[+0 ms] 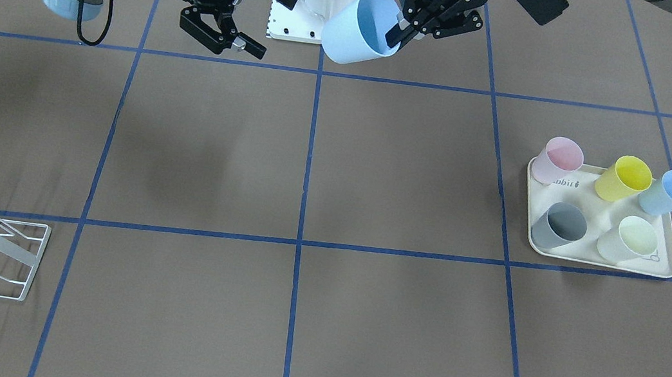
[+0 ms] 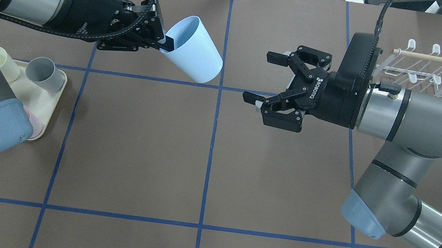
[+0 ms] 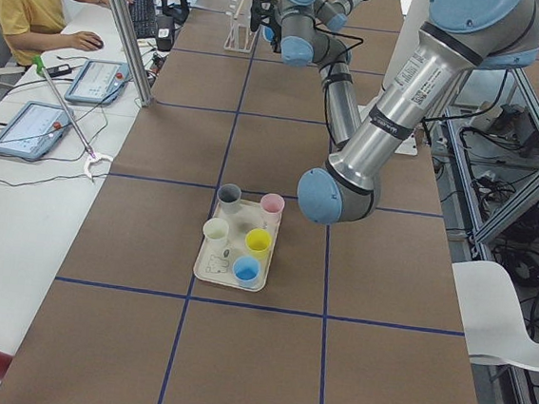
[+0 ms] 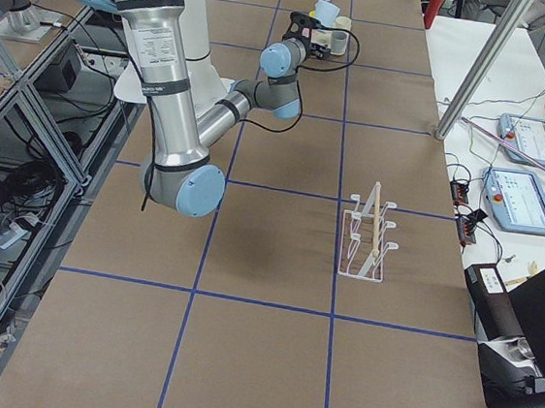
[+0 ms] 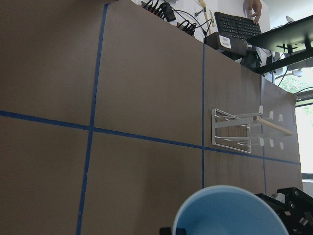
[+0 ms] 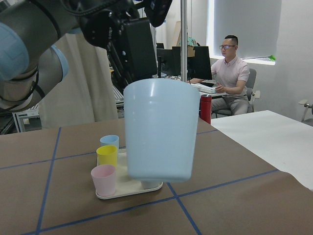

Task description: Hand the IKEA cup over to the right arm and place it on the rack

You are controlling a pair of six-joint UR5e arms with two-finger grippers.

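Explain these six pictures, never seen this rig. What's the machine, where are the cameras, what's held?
Two robot arms work at a brown table taped into blue squares. Six cameras: one faces the robot, one looks over its shoulders, one sits at each table end, one rides on each wrist. The left tool pinches the rim of a light blue cup in the air. The right tool is open and empty, pointed toward it. A cream tray holds five more cups; a white wire rack stands at the table's other end.
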